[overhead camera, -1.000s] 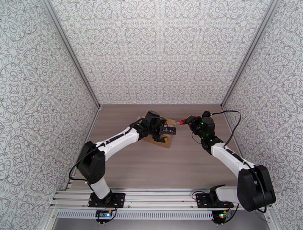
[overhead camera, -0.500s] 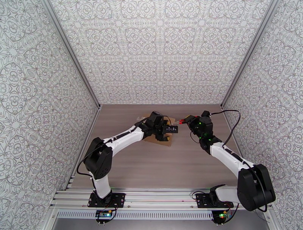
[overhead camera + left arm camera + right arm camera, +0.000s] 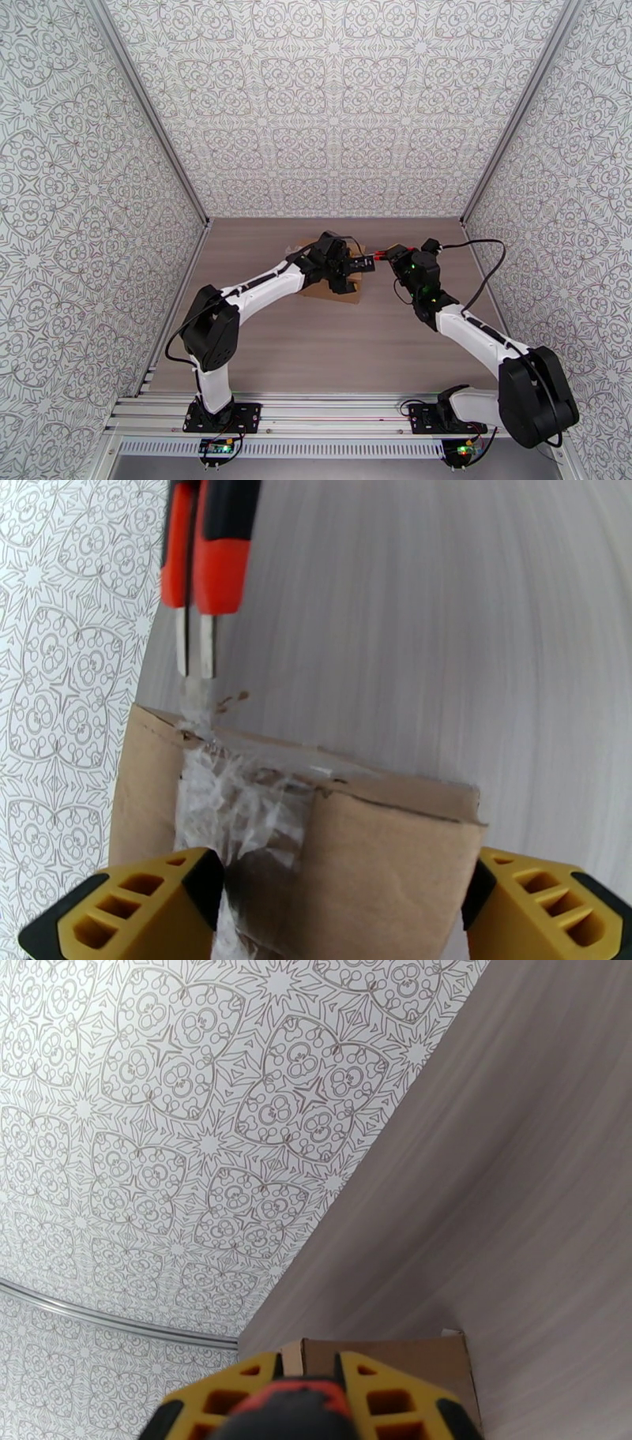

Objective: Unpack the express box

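The express box [image 3: 338, 292], brown cardboard with torn clear tape on its seam, lies mid-table. My left gripper [image 3: 352, 268] sits low over it, open wide. In the left wrist view the right half of the box [image 3: 387, 851] lies between the yellow fingers [image 3: 134, 910]; the right one is at the box's edge and the left one over the taped seam. My right gripper [image 3: 393, 255] is shut on a red-and-black utility knife [image 3: 379, 254]. The knife's blade points down at the box, with the blade tip in the tape at the far edge. The right wrist view has the knife [image 3: 296, 1406] between the fingers and the box [image 3: 395, 1359] beyond.
Patterned walls close in the wooden table [image 3: 316, 347] on the left, back and right. The box lies clear of the back wall [image 3: 197, 1157]. Bare table stretches between the box and the arm bases.
The left arm's elbow swung inward while its gripper stayed on the box and turned slightly. The right gripper carried the knife a little left, toward the box.
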